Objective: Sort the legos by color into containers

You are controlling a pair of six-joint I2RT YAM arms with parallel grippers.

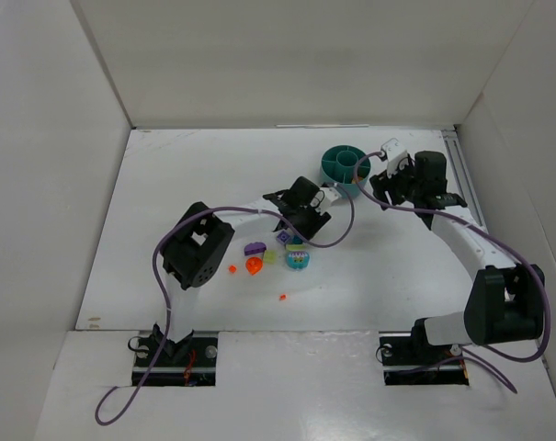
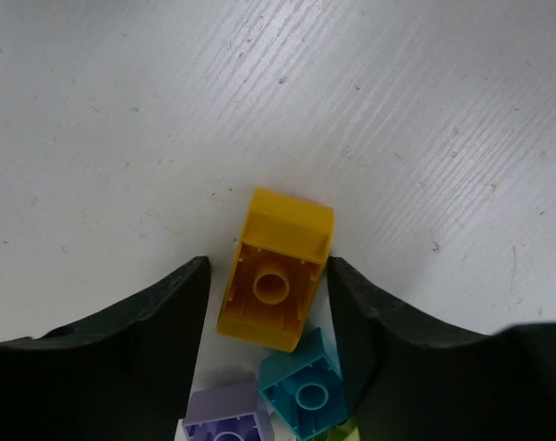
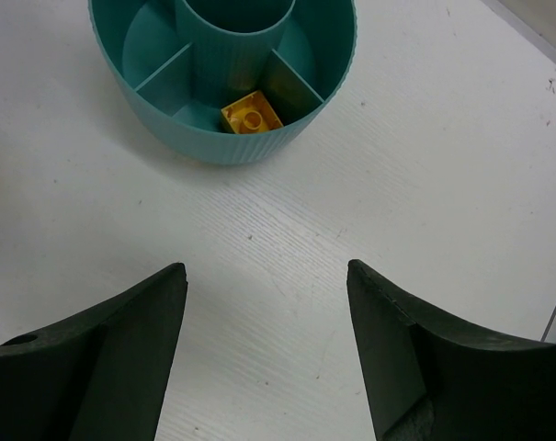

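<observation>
While our left gripper (image 2: 268,268) straddles the yellow brick (image 2: 291,225), jaws apart, we judge next: close, lift, carry to tub (image 3: 224,140); right gripper (image 3: 266,276) apart, empty.

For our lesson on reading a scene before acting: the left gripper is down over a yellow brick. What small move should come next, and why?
Probably close the left gripper on the yellow brick. Its jaws stand open with that brick between them, and a teal brick lies close by, so a gentle squeeze seems safest. A yellow piece already lies in the teal tub.
</observation>
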